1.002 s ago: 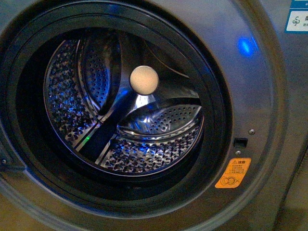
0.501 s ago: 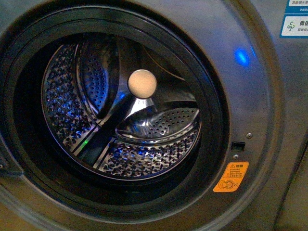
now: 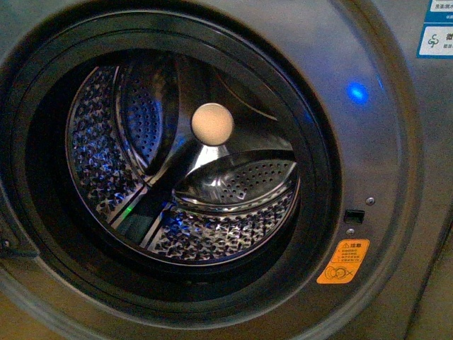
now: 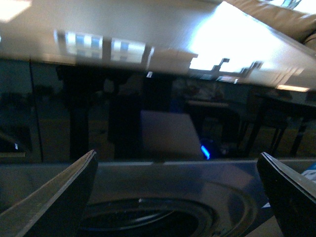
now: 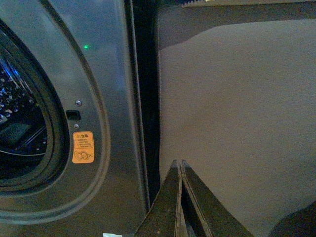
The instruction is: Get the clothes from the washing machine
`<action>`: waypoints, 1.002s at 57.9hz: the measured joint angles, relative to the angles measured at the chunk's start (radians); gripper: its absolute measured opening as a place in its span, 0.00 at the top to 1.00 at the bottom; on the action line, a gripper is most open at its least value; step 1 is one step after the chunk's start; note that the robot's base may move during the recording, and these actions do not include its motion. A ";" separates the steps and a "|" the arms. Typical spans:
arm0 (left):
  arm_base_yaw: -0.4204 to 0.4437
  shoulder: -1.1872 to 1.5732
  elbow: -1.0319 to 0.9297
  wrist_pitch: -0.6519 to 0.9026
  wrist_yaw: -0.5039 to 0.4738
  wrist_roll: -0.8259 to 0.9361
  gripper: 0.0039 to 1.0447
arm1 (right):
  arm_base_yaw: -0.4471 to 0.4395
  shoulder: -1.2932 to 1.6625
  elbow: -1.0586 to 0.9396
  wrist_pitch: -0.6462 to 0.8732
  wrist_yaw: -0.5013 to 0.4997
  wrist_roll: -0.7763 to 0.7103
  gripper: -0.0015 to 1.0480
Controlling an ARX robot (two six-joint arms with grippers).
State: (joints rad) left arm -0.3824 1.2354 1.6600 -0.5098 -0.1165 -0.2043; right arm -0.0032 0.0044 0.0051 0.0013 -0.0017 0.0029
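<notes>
The grey washing machine (image 3: 375,177) fills the front view, its round black-rimmed porthole (image 3: 322,184) open onto the perforated steel drum (image 3: 212,234). A pale round hub (image 3: 212,124) sits at the drum's back. No dark cloth shows in the drum or elsewhere. Neither gripper shows in the front view. My left gripper (image 4: 177,168) is open and empty, its fingers (image 4: 64,192) spread wide above the machine's upper porthole rim (image 4: 148,217). My right gripper (image 5: 178,165) is shut and empty, beside the machine's right edge (image 5: 118,123), near the orange sticker (image 5: 83,146).
A plain beige panel (image 5: 237,108) stands right of the machine, past a dark gap (image 5: 145,98). A blue light (image 3: 357,91) glows on the machine's front, and the orange warning sticker (image 3: 343,261) sits at lower right of the porthole. Dark furniture reflections (image 4: 163,133) show above the machine.
The front view has shifted slightly, a little left and then back right. Nothing in the drum has moved.
</notes>
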 joint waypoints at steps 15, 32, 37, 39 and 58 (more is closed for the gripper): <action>-0.032 -0.188 -0.406 0.329 -0.262 0.126 0.30 | 0.000 0.000 0.000 -0.001 0.000 0.000 0.98; 0.119 -0.492 -0.999 0.605 -0.131 0.189 0.80 | 0.000 0.000 0.000 -0.001 0.000 0.000 0.98; 0.151 -0.539 -1.104 0.644 -0.098 0.194 0.94 | 0.000 0.000 0.000 -0.001 0.000 0.000 0.98; 0.164 -0.560 -1.138 0.658 -0.088 0.195 0.98 | 0.000 0.000 0.000 -0.001 0.000 0.000 0.98; 0.264 -0.723 -1.386 0.741 0.002 0.197 0.97 | 0.000 0.000 0.000 -0.001 0.000 0.000 0.98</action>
State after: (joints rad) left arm -0.1184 0.5125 0.2741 0.2310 -0.1146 -0.0071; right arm -0.0029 0.0044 0.0051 0.0006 -0.0013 0.0029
